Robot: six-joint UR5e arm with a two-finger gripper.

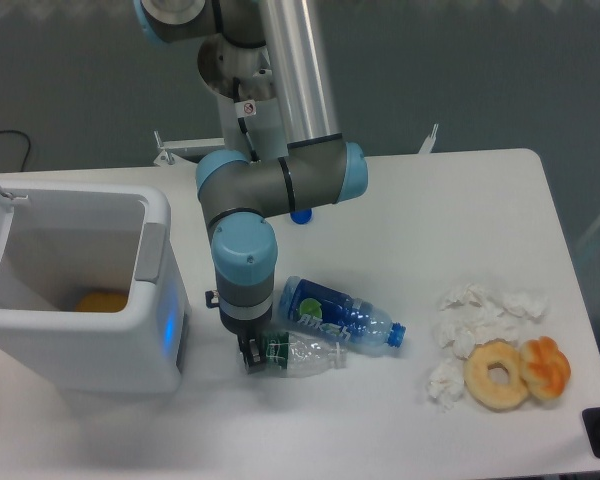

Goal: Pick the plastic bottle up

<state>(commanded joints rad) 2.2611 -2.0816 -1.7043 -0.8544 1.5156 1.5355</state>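
The plastic bottle (298, 352) lies on its side on the white counter (380, 420), toward the near edge, neck pointing away from the white bin (80, 290), which stands well to its base side. Its clear, thin wall suggests a light, easily crushed item that may slip or roll under uneven pressure; the dark green label band near the base appears the firmest place to take hold. The tool (252, 357) is down at that base end, its dark fingers at the label band; whether they are clamped on the bottle or merely beside it cannot be told, since the arm's wrist hides most of them. Just behind the plastic bottle and touching or nearly touching it lies the larger bottle with blue label (335, 314), also on its side. Away from the plastic bottle's neck end, well apart, sit crumpled tissues (475, 320), a doughnut (497, 375) and a smaller pastry (546, 366). Inside the bin an orange item (98, 301) is partly hidden by the wall. A blue object (300, 215) behind the arm's elbow is partly obscured and unidentifiable.
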